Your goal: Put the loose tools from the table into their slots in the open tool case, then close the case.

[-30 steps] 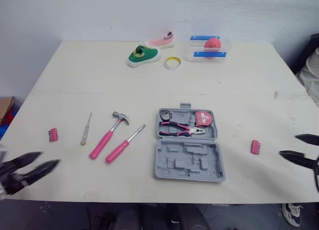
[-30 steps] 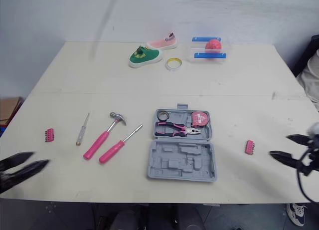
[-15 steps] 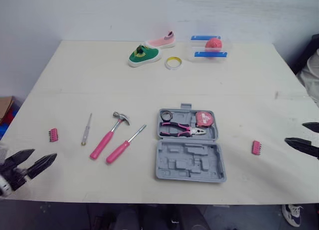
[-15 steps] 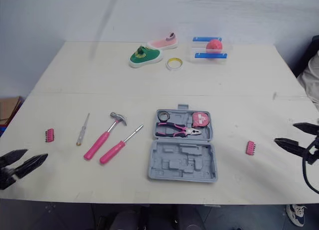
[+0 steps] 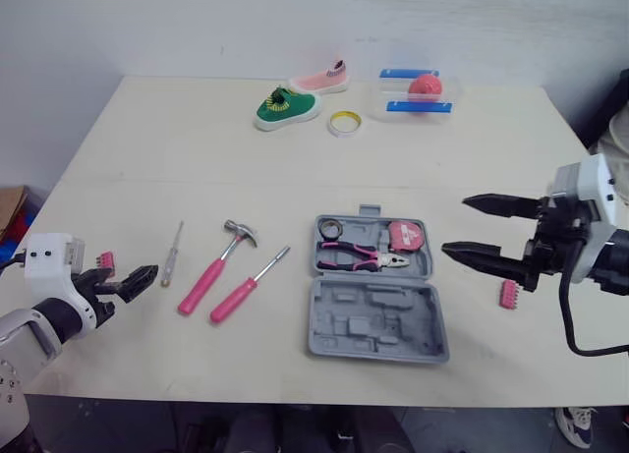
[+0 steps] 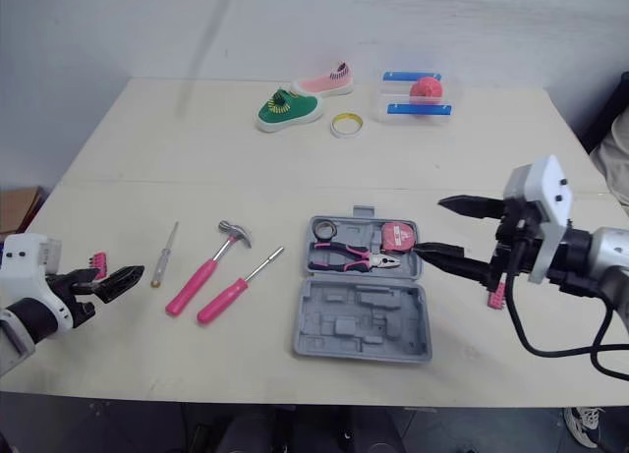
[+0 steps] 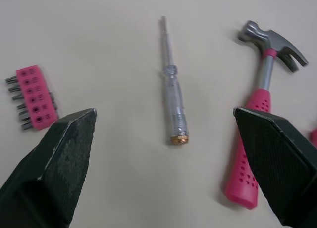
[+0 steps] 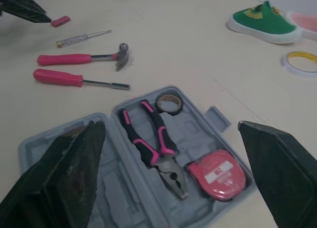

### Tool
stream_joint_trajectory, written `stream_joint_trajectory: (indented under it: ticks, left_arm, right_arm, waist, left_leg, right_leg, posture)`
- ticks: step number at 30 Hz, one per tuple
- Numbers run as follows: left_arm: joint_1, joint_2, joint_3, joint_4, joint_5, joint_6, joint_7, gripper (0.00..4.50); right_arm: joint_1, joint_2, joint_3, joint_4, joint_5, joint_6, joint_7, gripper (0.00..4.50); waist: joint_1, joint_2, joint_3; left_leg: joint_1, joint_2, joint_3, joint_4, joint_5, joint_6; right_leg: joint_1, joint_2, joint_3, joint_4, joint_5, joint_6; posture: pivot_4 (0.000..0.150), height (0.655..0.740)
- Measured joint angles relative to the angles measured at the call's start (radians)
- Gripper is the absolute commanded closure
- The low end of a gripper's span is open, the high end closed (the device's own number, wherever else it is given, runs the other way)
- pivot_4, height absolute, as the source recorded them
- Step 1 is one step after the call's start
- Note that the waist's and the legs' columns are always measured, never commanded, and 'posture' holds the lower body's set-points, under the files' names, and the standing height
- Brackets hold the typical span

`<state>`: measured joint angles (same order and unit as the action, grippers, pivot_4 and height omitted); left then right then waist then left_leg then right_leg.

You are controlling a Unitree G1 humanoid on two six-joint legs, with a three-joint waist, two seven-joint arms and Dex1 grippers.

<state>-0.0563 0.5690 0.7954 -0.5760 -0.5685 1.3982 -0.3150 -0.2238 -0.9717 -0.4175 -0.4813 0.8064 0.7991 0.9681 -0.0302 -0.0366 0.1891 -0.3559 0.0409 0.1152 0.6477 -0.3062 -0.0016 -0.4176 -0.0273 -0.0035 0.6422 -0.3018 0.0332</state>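
Note:
The grey tool case (image 5: 378, 320) lies open mid-table. Its far half holds pink-handled pliers (image 5: 359, 256), a pink tape measure (image 5: 401, 235) and a small roll (image 5: 329, 226); its near half has bare slots. To its left lie a pink-handled hammer (image 5: 214, 266), a pink-handled screwdriver (image 5: 246, 284), a clear tester screwdriver (image 7: 173, 102) and a pink bit holder (image 7: 29, 97). A second pink bit holder (image 5: 508, 294) lies right of the case. My left gripper (image 5: 133, 281) hovers open just left of the tester. My right gripper (image 5: 454, 224) is open beside the case's right edge.
At the table's far side sit a green shoe (image 5: 285, 107), a pink shoe (image 5: 319, 78), a yellow tape ring (image 5: 343, 124) and a clear box with a pink ball (image 5: 418, 89). The table's front edge runs close below the case.
Both arms have come in over the table. The left gripper moved toward the left bit holder and tester. The right gripper swung left past the right bit holder to the case.

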Motion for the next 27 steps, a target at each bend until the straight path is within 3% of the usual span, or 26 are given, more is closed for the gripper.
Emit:
stream_joint_trajectory:
  ticks: [11,17,27]
  left_arm:
    - [0.065,-0.009,0.054,-0.051,-0.022,0.002,-0.011,0.01]
    - [0.066,0.053,0.051,-0.076,-0.072,0.027,-0.062,0.01]
    - [0.035,0.073,-0.041,-0.025,-0.052,0.028,-0.012,0.01]
  right_arm:
    - [-0.043,-0.008,0.059,-0.011,0.037,0.015,-0.015,0.02]
    - [-0.01,-0.009,0.059,-0.014,0.039,0.013,-0.011,0.02]
    - [-0.063,-0.008,0.102,-0.078,0.101,0.02,-0.024,0.02]
  waist:
    - [0.002,0.0,0.0]
    - [0.003,0.0,0.0]
    - [0.003,0.0,0.0]
  left_leg:
    - [0.0,0.0,0.0,0.0,-0.001,0.002]
    - [0.0,0.0,-0.001,0.0,-0.001,0.003]
    - [-0.001,0.001,-0.002,-0.001,-0.002,0.002]
  right_leg:
    - [0.0,-0.001,-0.001,0.0,-0.001,-0.001]
    - [0.0,-0.001,-0.001,0.0,-0.001,-0.002]
    - [-0.001,0.0,-0.002,0.0,-0.001,-0.003]
  posture:
    - [0.15,0.7304]
    - [0.15,0.7304]
    - [0.15,0.7304]
